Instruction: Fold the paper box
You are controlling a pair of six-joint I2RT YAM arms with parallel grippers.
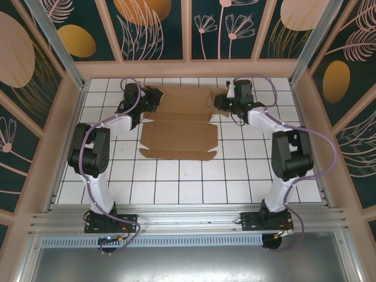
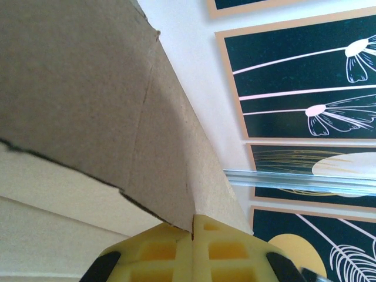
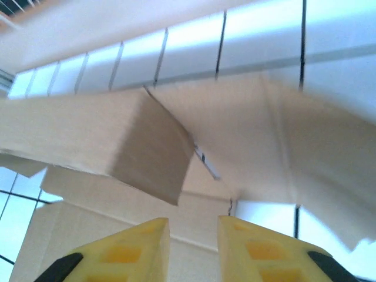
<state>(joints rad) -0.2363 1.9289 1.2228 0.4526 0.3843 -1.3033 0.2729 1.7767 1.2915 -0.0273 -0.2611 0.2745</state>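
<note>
Pinching a flap edge of the paper box (image 1: 179,132), the left hand (image 2: 194,223) is clamped closed, probably to prop that side up for folding. The right hand (image 3: 193,229) is parted and empty, with a box flap just ahead of it over the worktop (image 1: 176,182).

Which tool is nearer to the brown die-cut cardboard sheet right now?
Left. The left tool is shut on the brown die-cut cardboard sheet at its back-left edge; the right tool is open just short of the back-right flap, with nothing between its fingers.
</note>
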